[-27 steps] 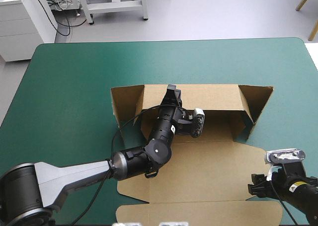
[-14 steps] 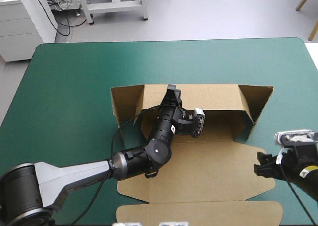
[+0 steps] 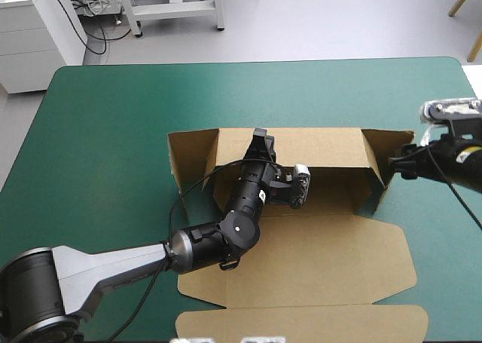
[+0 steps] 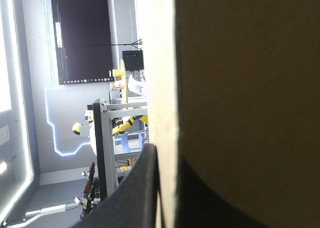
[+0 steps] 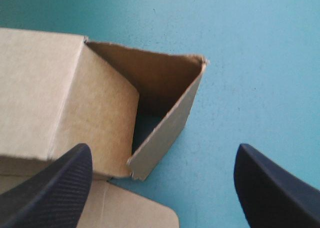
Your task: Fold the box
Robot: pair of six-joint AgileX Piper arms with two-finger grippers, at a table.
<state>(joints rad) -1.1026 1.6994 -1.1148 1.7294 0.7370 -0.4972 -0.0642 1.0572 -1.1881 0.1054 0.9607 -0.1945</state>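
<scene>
The brown box (image 3: pixel 301 237) lies mid-table with its back wall raised and a side flap standing at each end; its wide front panels lie flat toward the near edge. My left gripper (image 3: pixel 261 143) reaches over the back wall, and in the left wrist view it (image 4: pixel 162 153) is shut on the box, the board's pale edge (image 4: pixel 160 62) running up between its black fingers. My right gripper (image 3: pixel 395 164) hovers just outside the right side flap (image 3: pixel 388 158). In the right wrist view it (image 5: pixel 162 150) stands open, and that flap (image 5: pixel 170 112) stands angled between and ahead of the fingers.
The teal-green cover (image 3: pixel 113 117) surrounds the box on all sides. The table's right edge (image 3: pixel 476 230) runs close behind my right arm. The flat front flap (image 3: pixel 301 324) reaches nearly to the table's near edge.
My right gripper has travelled from the box's near right corner away toward the far side, ending beside the right side flap. The left arm and the box have stayed still.
</scene>
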